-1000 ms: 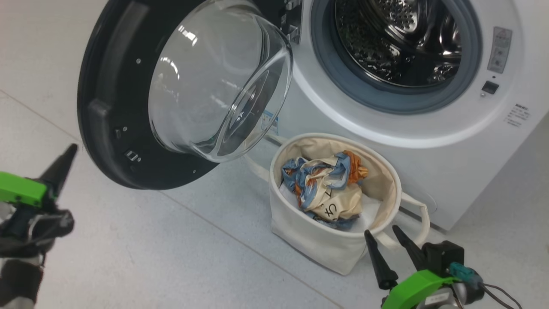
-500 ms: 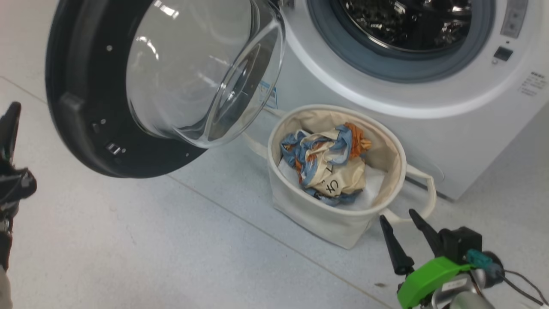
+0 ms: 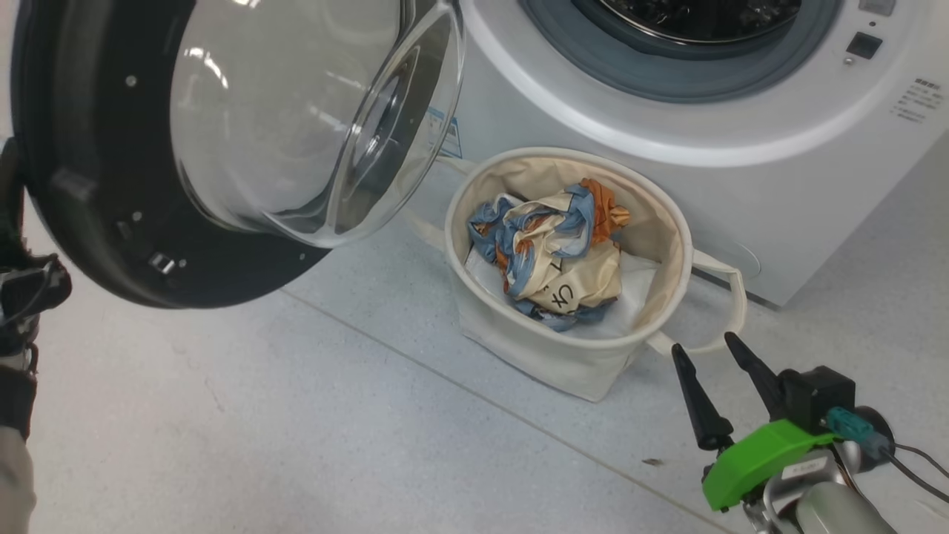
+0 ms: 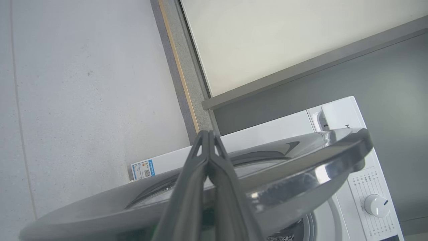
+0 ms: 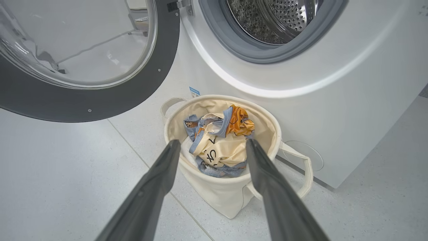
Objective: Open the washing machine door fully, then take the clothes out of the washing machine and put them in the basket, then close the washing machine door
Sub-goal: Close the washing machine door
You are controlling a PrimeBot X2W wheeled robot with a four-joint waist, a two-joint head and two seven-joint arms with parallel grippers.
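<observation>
Head view: blue-and-orange fabric clothes [image 3: 556, 259] lie in the round cream canvas basket [image 3: 563, 363]. Our clenched left gripper [image 4: 209, 134] has swung behind the black-rimmed glass door [image 3: 89, 185], so we judge closing begins. The right gripper [image 3: 703, 343] gapes empty.

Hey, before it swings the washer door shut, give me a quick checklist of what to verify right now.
1. Clothes in the basket: ok, bundled inside it.
2. Drum empty: cannot tell; the part that the right wrist view shows looks bare, the rest is cut off.
3. Door open wide: ok.
4. Left end effector shut, at the door's outer side: ok; contact with the door, cannot tell.
5. Right end effector open, empty, apart from the basket: ok.
6. Basket out of the door's swing: cannot tell.
</observation>
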